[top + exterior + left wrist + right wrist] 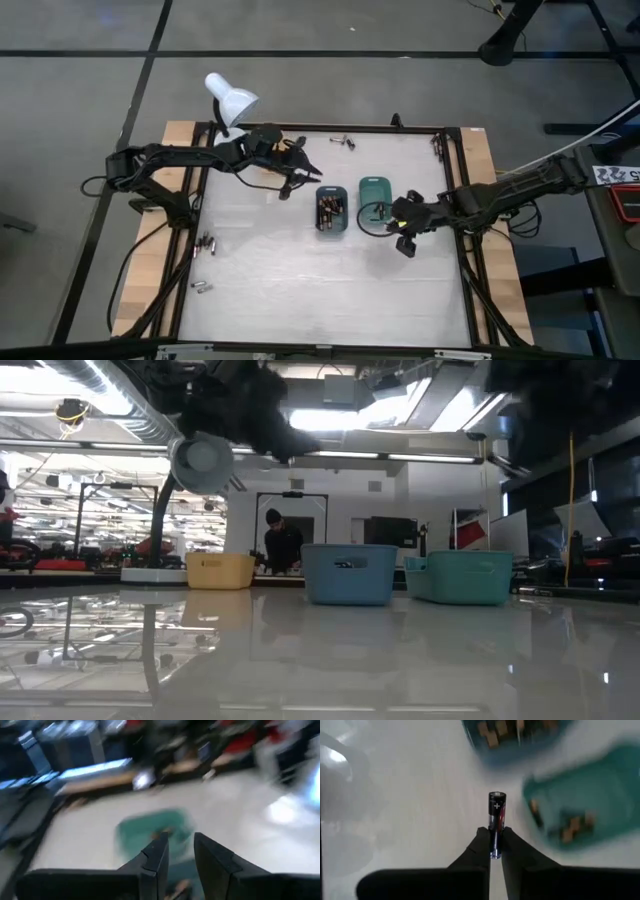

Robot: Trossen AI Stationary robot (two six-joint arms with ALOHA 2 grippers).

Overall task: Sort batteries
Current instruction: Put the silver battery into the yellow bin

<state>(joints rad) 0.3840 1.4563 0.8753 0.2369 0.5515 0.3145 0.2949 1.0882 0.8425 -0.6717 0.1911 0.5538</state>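
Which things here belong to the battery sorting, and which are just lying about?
Job:
- battery pinched in the right hand
- blue tray holding batteries
- green tray
- loose batteries at the table edge

Lying about:
- white lamp
- yellow tray

We can read just one mark: a small white plus sign near the top end of the battery. We find no other lettering clear enough to read.
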